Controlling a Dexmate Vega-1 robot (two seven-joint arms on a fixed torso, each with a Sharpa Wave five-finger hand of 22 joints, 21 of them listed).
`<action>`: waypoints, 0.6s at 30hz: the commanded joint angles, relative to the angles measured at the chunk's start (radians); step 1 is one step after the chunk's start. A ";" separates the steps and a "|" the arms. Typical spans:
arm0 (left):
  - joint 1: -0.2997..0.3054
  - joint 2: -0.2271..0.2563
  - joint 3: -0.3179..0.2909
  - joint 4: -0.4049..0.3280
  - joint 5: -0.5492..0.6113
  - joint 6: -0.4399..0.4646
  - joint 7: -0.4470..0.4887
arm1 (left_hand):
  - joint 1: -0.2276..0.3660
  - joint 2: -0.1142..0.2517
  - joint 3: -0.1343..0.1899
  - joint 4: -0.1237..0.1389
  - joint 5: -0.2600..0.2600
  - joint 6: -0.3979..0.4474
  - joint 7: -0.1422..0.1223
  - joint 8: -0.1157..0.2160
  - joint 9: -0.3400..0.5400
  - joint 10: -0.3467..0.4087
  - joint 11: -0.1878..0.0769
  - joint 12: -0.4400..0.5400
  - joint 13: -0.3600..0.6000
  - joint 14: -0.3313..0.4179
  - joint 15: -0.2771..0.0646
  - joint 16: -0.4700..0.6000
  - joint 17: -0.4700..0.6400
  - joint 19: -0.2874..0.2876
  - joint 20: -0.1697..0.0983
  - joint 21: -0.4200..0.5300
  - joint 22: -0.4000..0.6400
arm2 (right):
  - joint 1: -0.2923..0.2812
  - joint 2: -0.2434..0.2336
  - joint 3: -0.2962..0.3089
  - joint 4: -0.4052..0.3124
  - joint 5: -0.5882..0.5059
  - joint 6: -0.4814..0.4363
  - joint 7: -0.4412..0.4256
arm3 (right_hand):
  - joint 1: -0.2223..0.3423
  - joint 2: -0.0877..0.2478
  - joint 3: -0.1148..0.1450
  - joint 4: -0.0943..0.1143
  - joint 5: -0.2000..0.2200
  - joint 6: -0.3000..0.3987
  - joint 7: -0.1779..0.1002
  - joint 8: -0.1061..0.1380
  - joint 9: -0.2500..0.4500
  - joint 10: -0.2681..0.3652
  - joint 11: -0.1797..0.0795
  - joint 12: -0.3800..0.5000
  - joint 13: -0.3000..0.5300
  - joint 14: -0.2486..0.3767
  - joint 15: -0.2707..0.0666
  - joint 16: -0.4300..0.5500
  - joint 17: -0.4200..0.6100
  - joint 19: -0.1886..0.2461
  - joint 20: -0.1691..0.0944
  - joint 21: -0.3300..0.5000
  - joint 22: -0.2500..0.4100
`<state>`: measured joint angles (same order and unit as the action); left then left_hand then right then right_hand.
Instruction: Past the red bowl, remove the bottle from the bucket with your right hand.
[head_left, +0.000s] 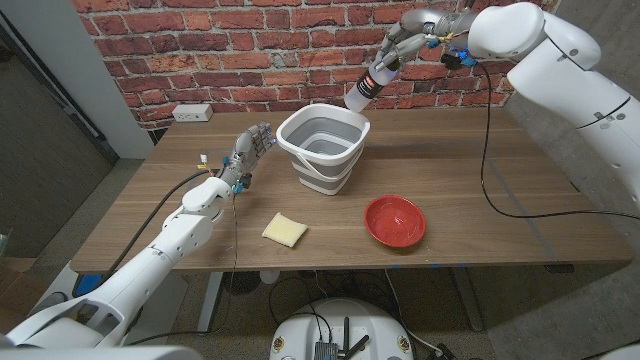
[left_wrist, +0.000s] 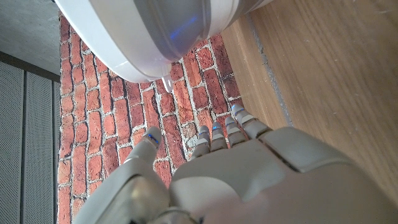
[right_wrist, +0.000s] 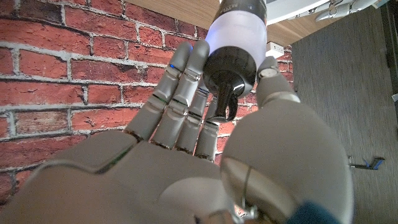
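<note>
**Bottle lifted out, right hand high above the bucket's far right rim**

Fingers and thumb of the right hand (head_left: 408, 40) are closed around the dark cap end of the bottle (head_left: 367, 84); the right wrist view shows the fingers (right_wrist: 180, 93) lying along one side of the bottle (right_wrist: 237, 43) and the thumb pressing the other. The bottle hangs tilted, its pale body pointing down and to the left toward the bucket (head_left: 322, 150), and it is clear of the rim, in the air in front of the brick wall (head_left: 250, 50). The grey-and-white bucket stands upright in the middle of the table (head_left: 520, 190), on the far side, and looks empty from above.

Nearer the robot and to the right of the bucket lies the red bowl (head_left: 395, 220); a yellow sponge (head_left: 285, 230) lies near and to the left. The left hand (head_left: 250, 150) hovers just left of the bucket, fingers loosely spread and holding nothing; its wrist view shows the fingers (left_wrist: 214, 134) pointing at the wall under the bucket's rounded side (left_wrist: 155, 31).

The removal step appears essentially done. What remains is probably to carry the bottle away from the bucket and set it down on bare wood, which calls for keeping the grip firm on a tilted, smooth body and righting it before release.
</note>
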<state>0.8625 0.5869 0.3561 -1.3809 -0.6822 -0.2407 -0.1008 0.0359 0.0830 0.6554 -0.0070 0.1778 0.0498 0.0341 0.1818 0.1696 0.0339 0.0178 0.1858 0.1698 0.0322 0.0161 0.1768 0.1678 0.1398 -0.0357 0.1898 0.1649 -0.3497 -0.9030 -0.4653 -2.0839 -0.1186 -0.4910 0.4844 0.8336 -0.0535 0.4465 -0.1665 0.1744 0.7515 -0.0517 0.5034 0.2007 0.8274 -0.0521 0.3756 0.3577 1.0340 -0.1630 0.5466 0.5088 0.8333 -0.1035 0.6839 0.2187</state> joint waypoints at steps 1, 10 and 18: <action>0.010 0.006 -0.005 -0.014 -0.002 0.008 0.012 | -0.006 0.055 0.005 0.000 0.000 0.008 -0.001 0.000 0.006 0.004 0.004 0.003 0.005 0.005 0.004 0.000 0.003 0.005 -0.043 -0.002 0.003 | -0.097 -0.067 0.082 -0.017 0.144 -0.002 -0.151 | 0.112 0.104 0.005 0.000 0.005 0.008 -0.005 0.011 0.006 0.111 -0.099 0.001 0.003 0.003 -0.072 -0.007 0.002 -0.002 -0.089 0.007 0.003; -0.011 0.001 0.001 0.002 0.004 0.007 0.002 | -0.007 0.054 0.006 -0.001 0.000 0.009 -0.001 0.000 0.006 0.004 0.003 0.003 0.005 0.005 0.005 0.000 0.003 0.004 -0.042 -0.002 0.003 | -0.166 -0.113 0.135 -0.038 0.213 -0.016 -0.249 | 0.114 0.106 0.003 0.001 0.007 0.012 -0.003 0.013 0.006 0.115 -0.100 -0.002 0.006 0.008 -0.072 -0.011 0.004 -0.002 -0.089 0.016 0.003; -0.027 -0.005 0.006 0.019 0.004 0.009 -0.009 | -0.007 0.054 0.007 -0.001 0.000 0.009 -0.001 0.000 0.006 0.004 0.003 0.003 0.005 0.005 0.006 0.000 0.003 0.004 -0.042 -0.002 0.003 | -0.224 -0.150 0.175 -0.044 0.274 -0.034 -0.314 | 0.117 0.104 0.002 0.000 0.008 0.015 -0.004 0.014 0.006 0.116 -0.102 -0.004 0.009 0.010 -0.072 -0.014 0.005 -0.004 -0.089 0.022 0.003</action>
<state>0.8559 0.5888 0.3550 -1.3821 -0.6808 -0.2346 -0.0964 0.0360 0.0830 0.6554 -0.0070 0.1778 0.0498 0.0341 0.1818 0.1696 0.0339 0.0179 0.1858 0.1697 0.0321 0.0161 0.1769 0.1678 0.1398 -0.0357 0.1898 0.1649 -0.4912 -0.9997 -0.3506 -2.1152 0.0639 -0.5059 0.2756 0.8336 -0.0535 0.4463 -0.1662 0.1748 0.7517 -0.0520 0.5035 0.2007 0.8326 -0.0498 0.3754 0.3640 1.0424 -0.1653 0.5391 0.5104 0.8316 -0.1015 0.6992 0.2184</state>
